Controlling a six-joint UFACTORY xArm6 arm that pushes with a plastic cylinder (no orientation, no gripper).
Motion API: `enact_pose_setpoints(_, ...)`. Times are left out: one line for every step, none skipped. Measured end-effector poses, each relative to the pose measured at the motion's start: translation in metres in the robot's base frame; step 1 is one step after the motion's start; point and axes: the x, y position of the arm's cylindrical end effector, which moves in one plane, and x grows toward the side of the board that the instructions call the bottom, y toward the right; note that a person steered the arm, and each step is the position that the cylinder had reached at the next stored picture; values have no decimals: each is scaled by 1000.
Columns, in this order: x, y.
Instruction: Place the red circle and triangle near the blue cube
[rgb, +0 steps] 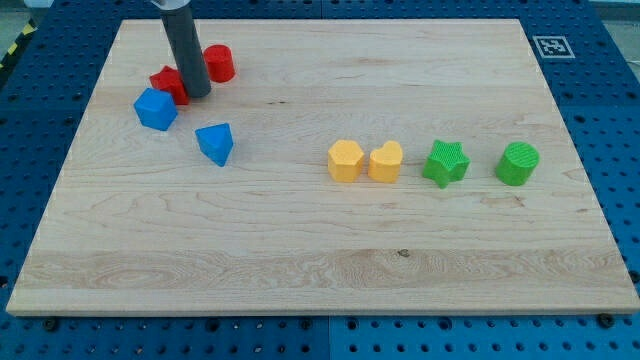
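The arm ends in a plain dark rod with no jaws, so nothing opens, closes or clamps; the rod carries nothing. My tip (197, 94) rests on the wooden board (320, 250) near the view's top left corner. It stands between two red blocks. The red block (169, 83) on the view's left of the tip is partly hidden by the rod, its shape cannot be made out with certainty, and it appears to touch the rod. The red circle (219, 63) sits just beside the rod on the view's upper right; whether it touches cannot be told. The blue cube (155, 109) lies directly below and left of the partly hidden red block, touching or nearly touching it. A blue triangle (215, 143) lies apart from this group, toward the view's lower right of the tip. Well apart, along the board's middle right, four blocks form a row: a yellow hexagon (346, 160) touching a yellow heart (386, 161), then a green star (445, 163), then a green cylinder (517, 164).
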Motion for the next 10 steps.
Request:
enact_pose_setpoints(0, 19)
enact_pose_setpoints(0, 66)
enact_pose_setpoints(-28, 88)
enact_pose_setpoints(-91, 76)
enact_pose_setpoints(-110, 59)
enact_pose_setpoints(-94, 46)
enact_pose_setpoints(-74, 26)
enact_pose_setpoints(-58, 15)
enact_pose_setpoints(-40, 15)
enact_pose_setpoints(-24, 17)
